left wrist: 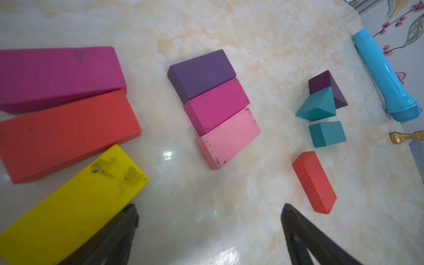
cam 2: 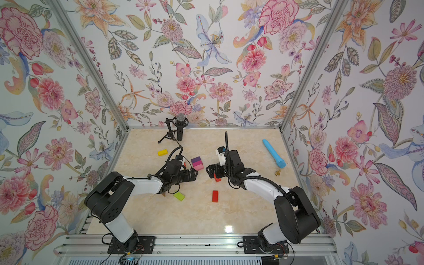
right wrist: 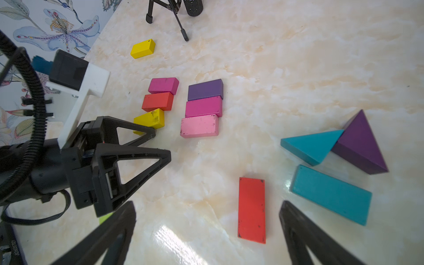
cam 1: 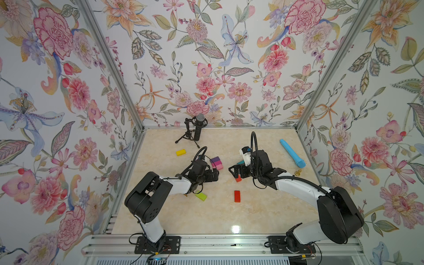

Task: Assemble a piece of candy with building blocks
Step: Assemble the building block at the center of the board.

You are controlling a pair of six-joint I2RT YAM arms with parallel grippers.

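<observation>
Both arms have their jaws spread wide, holding nothing: the left gripper (left wrist: 210, 206) has a yellow brick (left wrist: 75, 206) just beside 1 finger (left wrist: 114, 241) and a row of 3 bricks (left wrist: 213, 107), purple, magenta and pink, ahead of its tips, while a red brick (right wrist: 252, 210) lies flat between the fingers of the right gripper (right wrist: 207, 203).

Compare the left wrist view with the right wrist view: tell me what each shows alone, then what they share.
Left wrist only: the light-blue stick and a small brass piece.
Right wrist only: the microphone tripod and a lone yellow block near it.
Both: the purple-magenta-pink row, the magenta-red-yellow row, the teal triangle against the purple triangle, the teal brick and the lone red brick.
</observation>
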